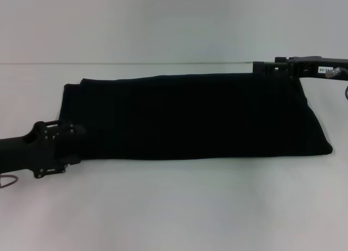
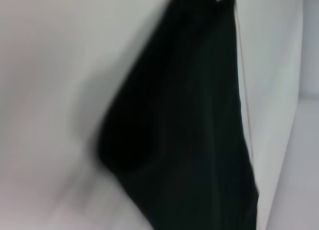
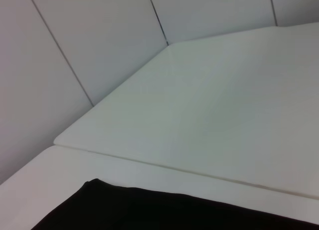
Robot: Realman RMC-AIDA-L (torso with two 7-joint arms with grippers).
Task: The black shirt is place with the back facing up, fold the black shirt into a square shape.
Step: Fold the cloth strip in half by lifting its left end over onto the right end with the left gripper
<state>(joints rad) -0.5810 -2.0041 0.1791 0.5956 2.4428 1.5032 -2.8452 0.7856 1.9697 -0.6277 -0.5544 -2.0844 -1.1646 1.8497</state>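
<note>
The white table carries the black shirt, folded into a long band running left to right across its middle, plain black side up. The left gripper lies at the band's near left corner, against the cloth; whether it grasps anything I cannot tell. The right gripper sits at the far right corner, its grip likewise impossible to tell

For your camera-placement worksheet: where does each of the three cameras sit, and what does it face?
Head: on the robot's head, facing down at the black shirt on the table; the left end effector and right end effector show.
Left wrist: looks along the shirt; no arm shows.
Right wrist: looks over the shirt's edge to the wall.
All share the shirt.
</note>
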